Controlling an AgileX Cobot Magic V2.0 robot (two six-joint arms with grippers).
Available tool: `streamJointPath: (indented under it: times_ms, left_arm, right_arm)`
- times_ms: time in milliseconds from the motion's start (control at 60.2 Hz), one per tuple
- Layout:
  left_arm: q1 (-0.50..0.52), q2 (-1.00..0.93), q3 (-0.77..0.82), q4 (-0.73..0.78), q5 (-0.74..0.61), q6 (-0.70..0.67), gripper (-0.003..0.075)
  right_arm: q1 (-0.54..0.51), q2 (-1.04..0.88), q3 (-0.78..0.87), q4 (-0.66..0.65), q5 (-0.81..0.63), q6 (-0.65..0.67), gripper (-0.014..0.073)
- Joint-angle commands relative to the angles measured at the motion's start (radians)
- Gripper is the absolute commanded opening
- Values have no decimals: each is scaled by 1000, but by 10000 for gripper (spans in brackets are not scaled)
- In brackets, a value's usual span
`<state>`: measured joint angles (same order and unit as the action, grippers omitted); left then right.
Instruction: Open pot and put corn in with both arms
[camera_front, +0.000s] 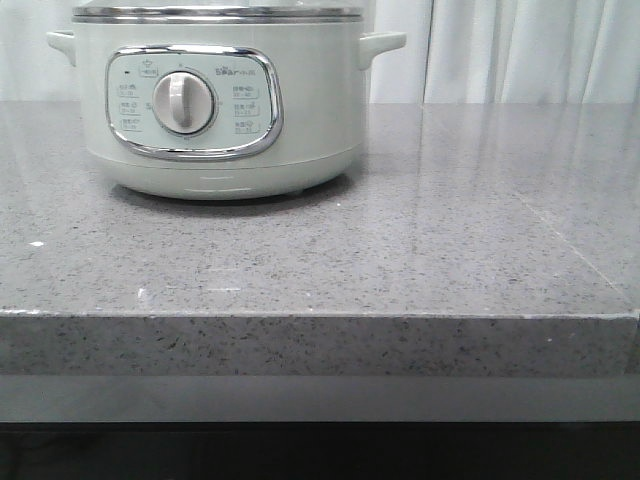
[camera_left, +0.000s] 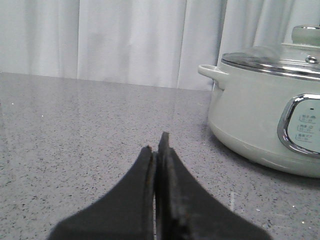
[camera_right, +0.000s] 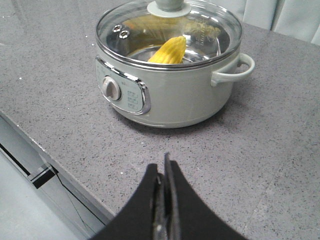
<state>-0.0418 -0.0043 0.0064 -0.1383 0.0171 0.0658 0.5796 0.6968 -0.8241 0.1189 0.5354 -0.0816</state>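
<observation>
**Two tools closed, corn inside the lidded pot**

Nearest in each wrist view are the tools. The left tool (camera_left: 160, 145) has its black fingers (camera_left: 142, 172) pressed together with nothing between them, low above the counter (camera_left: 75, 130). The right tool (camera_right: 164, 167) is likewise closed and empty, hanging above the grey speckled counter on the near side of the pot, well apart from it. Neither tool appears in the front view.

Farther back, the pot (camera_front: 215, 100) stands on the counter toward the far left, its control panel (camera_front: 193, 102) with round dial (camera_front: 182, 103) facing the near edge. One side handle (camera_front: 383, 43) projects to the right, the other (camera_front: 62, 42) to the left.

A glass lid (camera_right: 210, 30) with a pale knob (camera_right: 168, 6) sits on the steel rim. Through the glass, the corn (camera_right: 169, 51) lies inside the pot, tilted.

White curtains (camera_left: 130, 40) hang behind the far edge of the counter.
</observation>
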Motion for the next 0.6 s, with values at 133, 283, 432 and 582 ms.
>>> streamJointPath:
  times_ms: [133,283,432,582]
  left_arm:
    - [-9,-20,4,-8,-82,-3,-20]
    - [-9,-20,4,-8,-82,-3,-20]
    - [-9,-20,4,-8,-82,-3,-20]
    - [-9,-20,4,-8,-82,-3,-20]
  right_arm:
    - [-119,-100,45,-9,-121,-13,-67]
    - [-317,-263,204,-9,-249,-13,-67]
    - [-437,-431,415,-9,-385,-13,-67]
    - [-497,-572,612,-9,-501,-13,-67]
